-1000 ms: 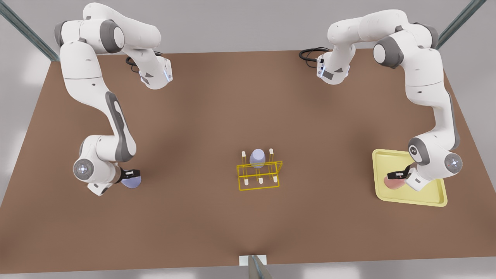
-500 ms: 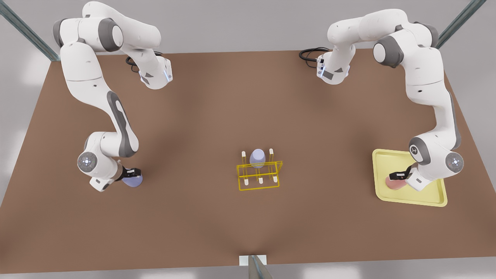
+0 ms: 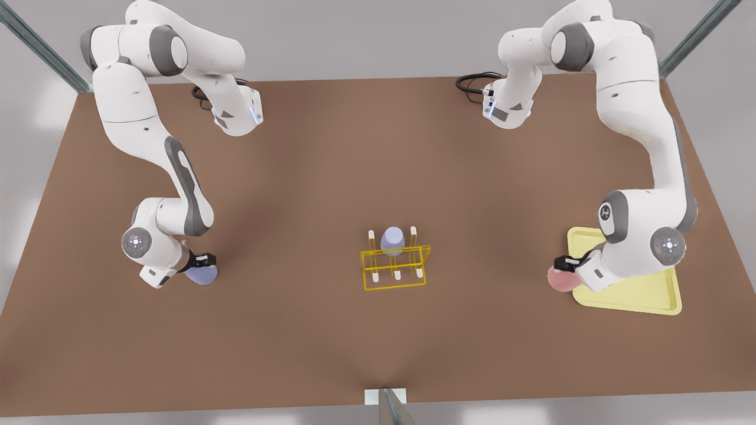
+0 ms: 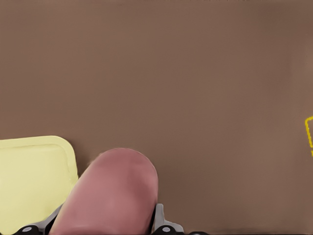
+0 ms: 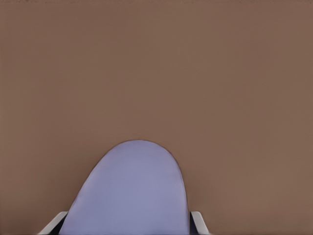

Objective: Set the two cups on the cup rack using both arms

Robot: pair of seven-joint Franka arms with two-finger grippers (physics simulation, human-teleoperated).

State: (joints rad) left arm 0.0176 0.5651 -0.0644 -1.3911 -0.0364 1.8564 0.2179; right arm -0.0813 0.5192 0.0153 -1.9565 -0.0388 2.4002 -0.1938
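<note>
while both arms carry their loads, the near ground has the left gripper (image 3: 561, 264) on the front view's right, fingers pinching the pink cup (image 3: 559, 280), which hangs off the edge of the pale-yellow tray (image 3: 638, 298) with brown table (image 3: 331, 177) under it. in its wrist view that pink cup (image 4: 110, 193) points out past the tray corner (image 4: 34, 176). over on the front view's left the right gripper (image 3: 202, 260) clamps the lavender cup (image 3: 201, 275), low over the table, and its wrist view has the cup (image 5: 132, 188) sitting square between the fingers. farther back, mid-table, stands the cup rack (image 3: 394, 268), a second lavender tumbler (image 3: 392, 240) already on a back peg. my read: this is the carry. raise each cup above the white peg tips before closing in, and pick free pegs well apart so the arms don't crowd.
</note>
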